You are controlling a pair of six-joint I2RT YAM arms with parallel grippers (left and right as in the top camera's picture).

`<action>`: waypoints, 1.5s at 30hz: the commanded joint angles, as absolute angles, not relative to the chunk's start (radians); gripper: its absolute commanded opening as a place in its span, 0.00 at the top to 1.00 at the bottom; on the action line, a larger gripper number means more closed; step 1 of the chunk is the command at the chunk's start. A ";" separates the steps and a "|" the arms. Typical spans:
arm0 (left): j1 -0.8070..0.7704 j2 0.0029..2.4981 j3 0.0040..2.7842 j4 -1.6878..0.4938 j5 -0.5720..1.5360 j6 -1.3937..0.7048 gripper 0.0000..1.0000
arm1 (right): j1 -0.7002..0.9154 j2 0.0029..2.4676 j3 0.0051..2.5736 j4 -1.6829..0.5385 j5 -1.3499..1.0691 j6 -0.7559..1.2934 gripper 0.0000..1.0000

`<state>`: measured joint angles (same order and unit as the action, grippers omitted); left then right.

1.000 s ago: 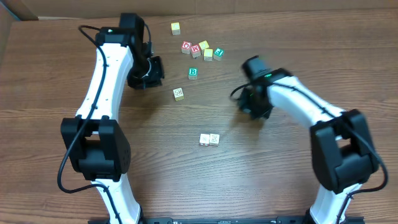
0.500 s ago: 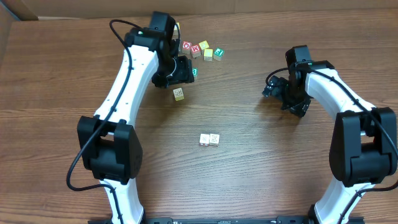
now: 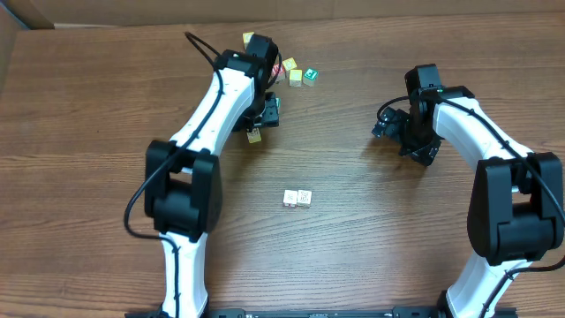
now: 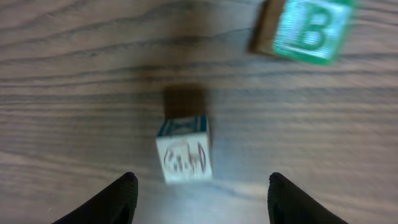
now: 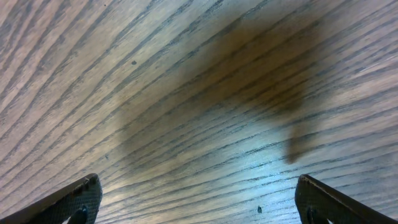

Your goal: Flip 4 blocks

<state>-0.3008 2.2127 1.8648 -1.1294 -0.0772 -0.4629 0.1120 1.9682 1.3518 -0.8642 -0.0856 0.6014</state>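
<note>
Two cream blocks (image 3: 291, 200) sit touching, side by side, on the table (image 3: 380, 256), nearest the robot's base. Farther out, a third cream block (image 4: 185, 150) lies just ahead of the left fingers (image 4: 121, 200), which stand apart and hold nothing. Beyond it rests the green "B" block (image 4: 308, 26). Off to the side, the right fingers (image 5: 78, 202) are spread wide over bare wood, well apart from every block. Farthest back, small coloured cubes (image 3: 296, 74) cluster.
</note>
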 commanded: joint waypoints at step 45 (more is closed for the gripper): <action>-0.251 2.071 1.888 -1.246 0.001 -0.392 0.78 | 0.111 1.940 1.362 -0.861 -0.080 0.594 0.00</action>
